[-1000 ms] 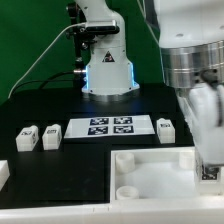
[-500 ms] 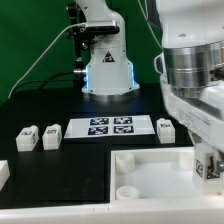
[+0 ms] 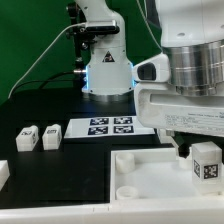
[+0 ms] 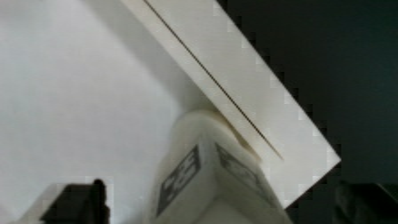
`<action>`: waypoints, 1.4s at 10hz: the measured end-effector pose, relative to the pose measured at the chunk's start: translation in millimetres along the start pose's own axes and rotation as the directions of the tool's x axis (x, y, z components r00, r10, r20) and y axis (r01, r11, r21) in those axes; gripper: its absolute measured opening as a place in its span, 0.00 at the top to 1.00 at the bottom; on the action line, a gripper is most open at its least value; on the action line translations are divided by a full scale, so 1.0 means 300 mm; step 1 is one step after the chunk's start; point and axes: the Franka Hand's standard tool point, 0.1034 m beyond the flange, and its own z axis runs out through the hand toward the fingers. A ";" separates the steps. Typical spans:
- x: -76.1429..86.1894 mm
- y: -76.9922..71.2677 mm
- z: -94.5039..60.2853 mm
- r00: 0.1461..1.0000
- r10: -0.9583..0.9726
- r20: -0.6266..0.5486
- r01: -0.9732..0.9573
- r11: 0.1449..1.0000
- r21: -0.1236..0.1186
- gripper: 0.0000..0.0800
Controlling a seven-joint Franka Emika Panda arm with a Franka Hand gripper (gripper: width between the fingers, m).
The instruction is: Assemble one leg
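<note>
Fingers point(image 3: 205, 150) open around leg point(image 3: 206, 162), lower right of frame; turned versus half second earlier, above panel point(image 3: 140, 170). Probably reorienting hand around leg.

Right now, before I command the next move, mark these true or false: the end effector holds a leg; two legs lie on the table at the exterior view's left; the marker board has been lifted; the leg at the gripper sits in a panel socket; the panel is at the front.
1. The end effector holds a leg. False: the fingers are open.
2. Two legs lie on the table, at the exterior view's left of the marker board. True.
3. The marker board is lifted. False: it lies flat on the table.
4. The leg at the gripper sits in a socket. True.
5. The panel is at the front. True.
</note>
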 end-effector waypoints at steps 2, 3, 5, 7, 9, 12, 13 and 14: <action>0.014 -0.006 -0.014 0.939 -0.344 -0.008 0.343 0.938 -0.047 0.19; 0.012 -0.017 -0.015 0.921 -0.390 -0.012 0.389 0.920 -0.051 0.19; 0.013 -0.010 -0.013 0.947 -0.322 -0.013 0.321 0.946 -0.050 0.19; 0.009 -0.014 -0.012 0.994 -0.110 -0.021 0.109 0.993 -0.042 0.30; 0.008 -0.010 -0.009 0.987 0.157 -0.024 -0.158 0.987 -0.034 0.63; 0.013 -0.011 -0.007 0.733 0.680 -0.033 -0.680 0.733 -0.015 0.63; 0.013 -0.013 -0.006 0.619 0.784 -0.037 -0.785 0.619 -0.010 0.63; 0.013 -0.019 -0.005 0.429 0.903 -0.028 -0.903 0.430 0.002 0.63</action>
